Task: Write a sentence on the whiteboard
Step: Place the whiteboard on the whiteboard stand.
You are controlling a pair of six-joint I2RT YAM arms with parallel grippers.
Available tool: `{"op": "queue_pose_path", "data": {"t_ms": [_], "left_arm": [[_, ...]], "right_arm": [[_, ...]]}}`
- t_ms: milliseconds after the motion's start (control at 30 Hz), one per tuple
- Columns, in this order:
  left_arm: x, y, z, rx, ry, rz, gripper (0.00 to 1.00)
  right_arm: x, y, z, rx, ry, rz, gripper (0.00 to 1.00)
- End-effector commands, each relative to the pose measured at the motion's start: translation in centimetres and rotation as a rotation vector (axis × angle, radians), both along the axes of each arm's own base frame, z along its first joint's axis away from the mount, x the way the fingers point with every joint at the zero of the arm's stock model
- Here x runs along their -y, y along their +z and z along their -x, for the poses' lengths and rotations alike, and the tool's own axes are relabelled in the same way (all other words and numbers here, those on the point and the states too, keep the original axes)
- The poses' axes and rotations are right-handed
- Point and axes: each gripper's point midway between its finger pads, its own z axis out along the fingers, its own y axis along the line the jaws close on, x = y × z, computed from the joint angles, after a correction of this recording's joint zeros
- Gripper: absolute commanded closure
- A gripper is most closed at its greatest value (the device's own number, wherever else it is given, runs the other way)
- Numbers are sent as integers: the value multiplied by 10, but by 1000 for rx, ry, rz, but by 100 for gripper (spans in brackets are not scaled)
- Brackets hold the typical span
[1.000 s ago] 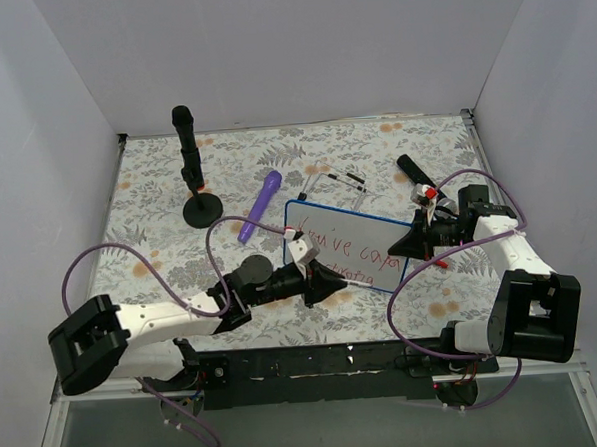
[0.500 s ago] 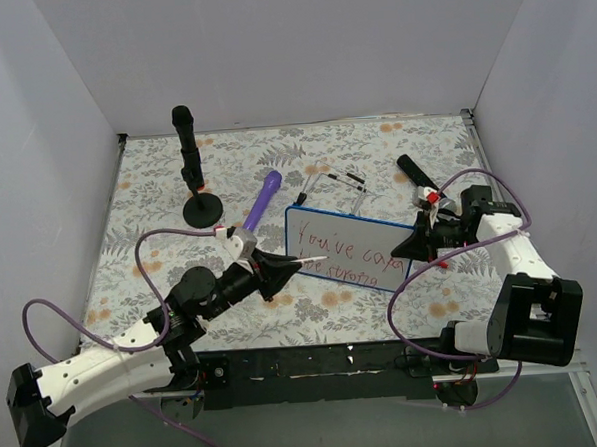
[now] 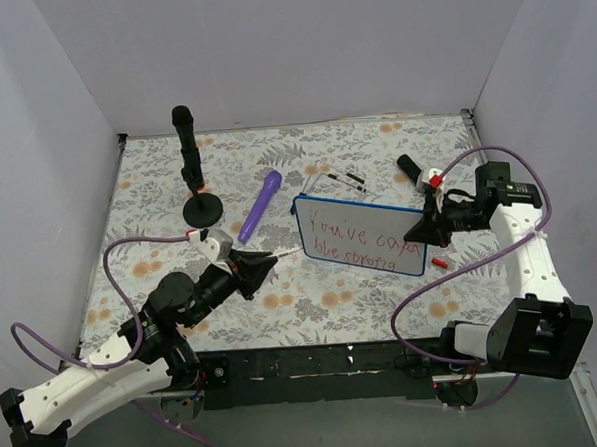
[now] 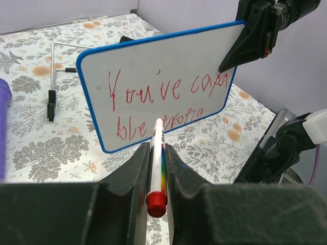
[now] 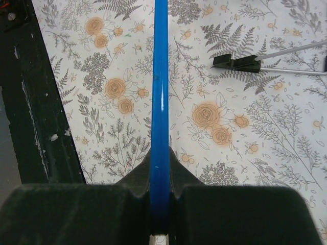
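Red sentence [image 4: 163, 94] fills two lines; left gripper [image 4: 156, 153], clenching the marker [image 4: 156, 168], has backed off the whiteboard [image 3: 364, 235]. The right gripper [image 3: 426, 227] clamps its rim; writing looks finished.

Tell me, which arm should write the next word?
Probably left: the left gripper holds the marker, tip aimed at the whiteboard, while the right gripper is busy clamping its blue edge.

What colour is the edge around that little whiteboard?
Blue: a thin blue rim runs round the whiteboard. The left wrist view shows it best.
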Motion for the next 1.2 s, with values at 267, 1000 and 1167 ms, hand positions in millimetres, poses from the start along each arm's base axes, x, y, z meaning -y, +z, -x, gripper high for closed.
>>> {"op": "queue_pose_path", "data": {"t_ms": [267,1000,1167], "left_arm": [[-20,-13,-6,-2,90,8,100],[-13,-42,-14,-155,141,65,100],[-18,-43,-15,-166,169,82,100]], "right_arm": [[-5,80,-11,72,-25,-137,99],[-21,103,-115,140,-169,-223,99],[-27,88,-142,113,-178,-252,99]]}}
